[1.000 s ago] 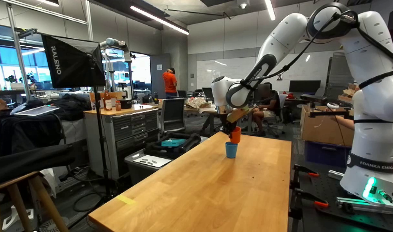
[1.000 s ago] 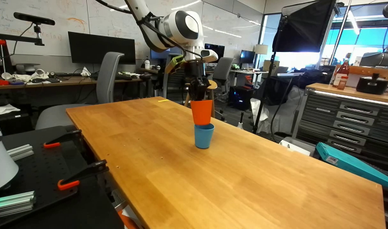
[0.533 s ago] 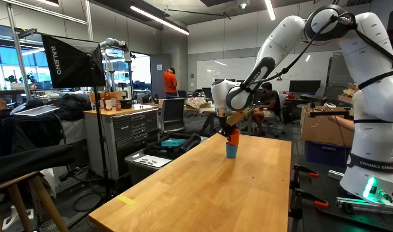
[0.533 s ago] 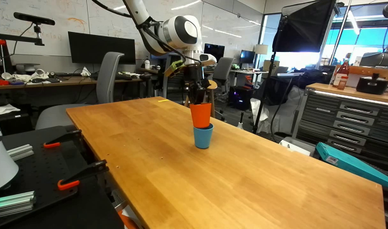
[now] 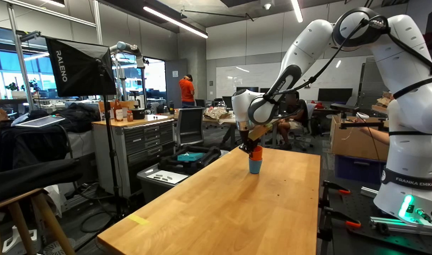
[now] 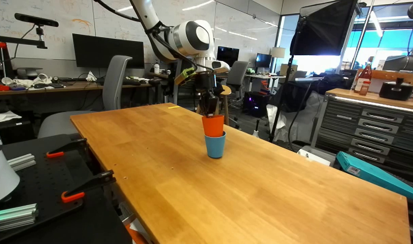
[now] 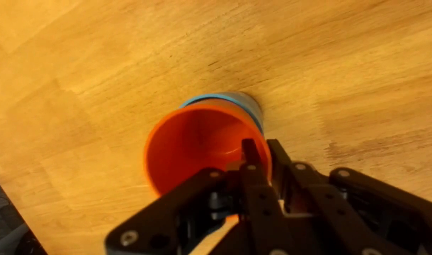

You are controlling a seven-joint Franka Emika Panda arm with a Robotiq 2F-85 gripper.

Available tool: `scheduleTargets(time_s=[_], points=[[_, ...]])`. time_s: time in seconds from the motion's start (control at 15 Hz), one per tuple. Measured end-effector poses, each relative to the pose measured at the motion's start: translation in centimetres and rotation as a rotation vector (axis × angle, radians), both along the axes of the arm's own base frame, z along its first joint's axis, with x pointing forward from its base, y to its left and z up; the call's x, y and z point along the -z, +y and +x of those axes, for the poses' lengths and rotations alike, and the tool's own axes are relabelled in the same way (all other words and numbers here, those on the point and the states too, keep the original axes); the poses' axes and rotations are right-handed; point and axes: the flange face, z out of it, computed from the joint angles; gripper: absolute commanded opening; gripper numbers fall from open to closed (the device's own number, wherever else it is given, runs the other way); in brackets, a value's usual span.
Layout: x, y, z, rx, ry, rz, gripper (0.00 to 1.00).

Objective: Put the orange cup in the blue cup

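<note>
A wooden tabletop (image 6: 277, 189) was formed of joined lengths in lighter and darker tones, its grain picked out in the wrist view. On it the blue cup (image 6: 214, 148) was stood upright, placed nearer to one long edge than to the other. Near a corner, well apart from the cup, a short strip of yellow tape (image 5: 138, 219) was laid flat. A few specks (image 5: 278, 195), dark in an exterior view, were scattered over the wood; whether crumbs or marks could not be told.
</note>
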Motion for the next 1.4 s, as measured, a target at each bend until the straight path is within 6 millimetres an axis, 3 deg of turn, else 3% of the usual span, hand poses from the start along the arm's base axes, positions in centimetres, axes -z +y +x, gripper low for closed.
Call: scheduleTargets(time_s=[0.47, 0.93, 1.4], points=[[-0.3, 0.4, 0.4, 0.030, -0.009, 0.033, 0.98], [-2.5, 4.0, 0.9, 0.019, 0.043, 0.133, 1.00], [-5.6, 8.9, -0.4, -0.122, 0.197, 0.261, 1.00]])
